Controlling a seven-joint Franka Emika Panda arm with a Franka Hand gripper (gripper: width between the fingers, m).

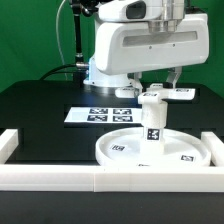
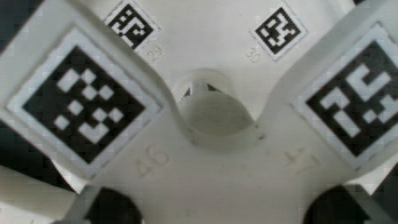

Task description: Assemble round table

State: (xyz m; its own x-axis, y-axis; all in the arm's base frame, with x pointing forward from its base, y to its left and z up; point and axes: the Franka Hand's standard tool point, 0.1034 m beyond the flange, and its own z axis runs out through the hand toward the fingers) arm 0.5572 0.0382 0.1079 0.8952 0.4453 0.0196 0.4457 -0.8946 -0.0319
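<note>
The round disc [image 1: 118,152] lies flat on the table with its rim up. The short post [image 1: 153,126] stands upright at its middle. The four-armed cross-shaped foot [image 1: 166,97] sits level on top of the post. My gripper [image 1: 164,86] reaches down from above and is shut on the foot. In the wrist view the foot [image 2: 214,175] fills the picture, with tags on its arms and a round hub [image 2: 215,108] at its centre. My gripper [image 2: 222,206] has the middle of the foot between its dark fingertips [image 2: 103,206].
The marker board [image 1: 95,114] lies on the black table behind the disc. The white straight-walled frame [image 1: 110,181] runs along the front and up both sides. The robot's base [image 1: 105,70] stands at the back.
</note>
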